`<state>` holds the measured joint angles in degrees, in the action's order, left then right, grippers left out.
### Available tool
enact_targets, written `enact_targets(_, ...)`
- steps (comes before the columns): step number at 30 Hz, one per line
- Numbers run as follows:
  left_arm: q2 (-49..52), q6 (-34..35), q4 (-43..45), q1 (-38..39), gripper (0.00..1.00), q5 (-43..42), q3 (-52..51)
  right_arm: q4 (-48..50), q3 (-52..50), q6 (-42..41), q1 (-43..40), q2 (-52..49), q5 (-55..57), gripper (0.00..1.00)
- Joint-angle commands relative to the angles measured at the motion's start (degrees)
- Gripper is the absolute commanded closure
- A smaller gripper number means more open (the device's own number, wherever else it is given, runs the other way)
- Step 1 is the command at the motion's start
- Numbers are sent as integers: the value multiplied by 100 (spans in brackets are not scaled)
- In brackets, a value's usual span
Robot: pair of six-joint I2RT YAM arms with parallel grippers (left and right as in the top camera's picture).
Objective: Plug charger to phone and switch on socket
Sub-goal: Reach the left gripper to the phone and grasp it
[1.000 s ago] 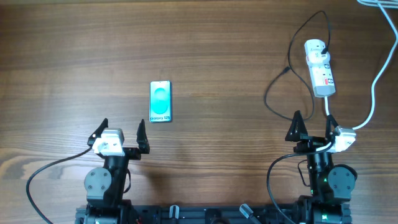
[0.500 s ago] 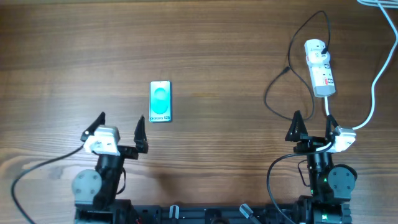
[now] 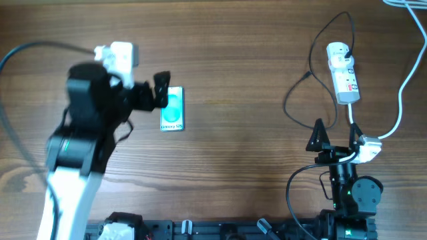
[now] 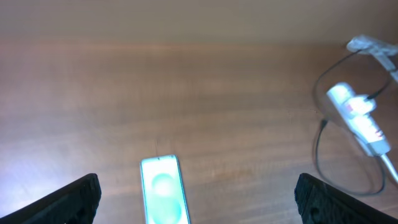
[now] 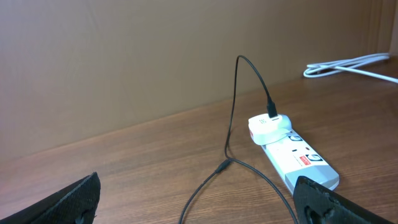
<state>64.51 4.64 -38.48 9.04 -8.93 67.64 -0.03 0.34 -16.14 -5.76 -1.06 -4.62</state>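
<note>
Lying flat, phone (image 3: pixel 173 113) long axis near-far, label seemingly at near end.

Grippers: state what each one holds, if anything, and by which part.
Nothing is held. The left gripper is open near the phone; the right gripper is open, clear of the charger.

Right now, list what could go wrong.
The phone lies flat under the open left gripper; the fingers may shove it instead of gripping. The charger tip lies far off near the socket, its cable looped; dragging it across may tug the socket or snag the right gripper.
</note>
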Motion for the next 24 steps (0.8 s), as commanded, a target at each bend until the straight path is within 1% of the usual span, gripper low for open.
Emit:
enact_targets(1, 1060, 485, -256, 236, 0, -46, 31, 15, -4, 94, 9, 26, 79, 0)
enact_targets(4, 1805, 485, -236, 448, 0, -50, 31, 15, -4, 94, 9, 26, 79, 0)
enact_targets(9, 2343, 479, -227, 446, 0, -24, 31, 15, -4, 94, 9, 26, 79, 0)
enact_targets(11, 2435, 494, -227, 428, 0, 433, 28, 15, -4, 94, 9, 26, 79, 0)
enact_targets(12, 2483, 656, -216, 424, 0, 715, 17, 15, -4, 96, 9, 26, 79, 0)
enact_targets(14, 2640, 988, -205, 426, 0, 1016, 9, 15, -4, 92, 9, 26, 79, 0)
enact_targets(19, 3405, 999, -203, 426, 0, 1012, 9, 15, -4, 94, 9, 26, 79, 0)
enact_targets(24, 3945, 1084, -201, 426, 0, 1012, 9, 15, -4, 94, 9, 26, 79, 0)
